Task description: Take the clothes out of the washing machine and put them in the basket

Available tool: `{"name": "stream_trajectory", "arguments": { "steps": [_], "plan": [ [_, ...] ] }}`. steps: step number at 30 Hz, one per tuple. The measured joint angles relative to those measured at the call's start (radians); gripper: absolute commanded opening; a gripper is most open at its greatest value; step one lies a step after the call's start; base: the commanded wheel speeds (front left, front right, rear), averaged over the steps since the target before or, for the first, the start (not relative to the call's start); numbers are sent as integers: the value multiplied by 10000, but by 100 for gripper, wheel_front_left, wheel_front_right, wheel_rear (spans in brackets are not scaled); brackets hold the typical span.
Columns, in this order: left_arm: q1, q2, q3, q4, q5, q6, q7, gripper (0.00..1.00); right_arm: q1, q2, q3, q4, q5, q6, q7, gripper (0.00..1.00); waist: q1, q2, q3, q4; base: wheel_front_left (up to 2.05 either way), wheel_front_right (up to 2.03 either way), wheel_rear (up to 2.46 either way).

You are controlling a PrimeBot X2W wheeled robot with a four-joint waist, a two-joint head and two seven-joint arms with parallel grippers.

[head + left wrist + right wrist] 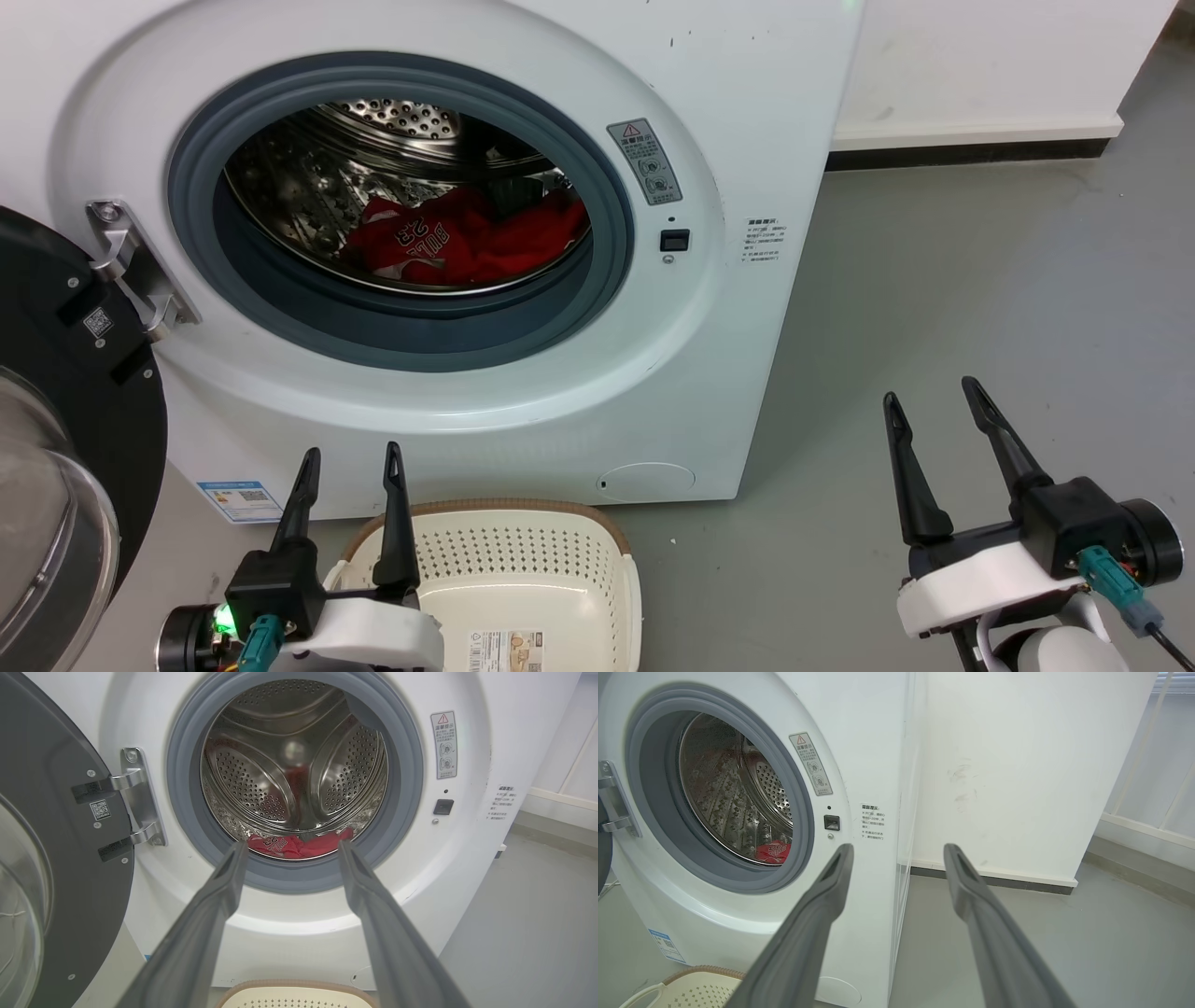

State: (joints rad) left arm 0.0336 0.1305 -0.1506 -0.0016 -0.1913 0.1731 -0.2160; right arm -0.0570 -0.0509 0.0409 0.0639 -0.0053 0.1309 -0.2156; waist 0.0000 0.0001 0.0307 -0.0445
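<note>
**Both claws open, clothes (467, 243) inside the washing machine (728, 140)**

At the far left of my head view, the machine's black-framed glass door (84, 373) stands swung open on its metal hinge (140, 271). My left claw (352, 450) sits at the lower left, with its two dark fingers spread apart and gripping nothing, pointing up toward the machine's white front. Just right of it, the cream basket (523, 551) stands on the grey floor (980, 280), close to the machine's base. Above, the red clothes lie crumpled at the bottom of the steel drum, behind the grey rubber ring, with some lettering showing. At the lower right, my right claw (931, 389) hangs over the floor beside the machine, fingers spread and gripping nothing.
</note>
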Motion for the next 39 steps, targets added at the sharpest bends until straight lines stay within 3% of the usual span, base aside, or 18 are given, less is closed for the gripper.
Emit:
{"name": "stream_trajectory", "arguments": {
  "steps": [6,20,39],
  "plan": [
    [31,-56,75,-48,219,-15,-125,100,3,0,33,-10,-322,0,-140,100,0,0,-9,-9,0,0,0],
    [229,-479,734,-303,986,-915,-382,100,22,-4,-52,270,-221,2,-391,100,0,0,43,-79,0,0,0],
    [257,-754,1181,8,1421,-1572,-470,100,7,-2,-150,431,-81,2,-477,100,0,0,113,-80,0,0,0]
  ]
}}
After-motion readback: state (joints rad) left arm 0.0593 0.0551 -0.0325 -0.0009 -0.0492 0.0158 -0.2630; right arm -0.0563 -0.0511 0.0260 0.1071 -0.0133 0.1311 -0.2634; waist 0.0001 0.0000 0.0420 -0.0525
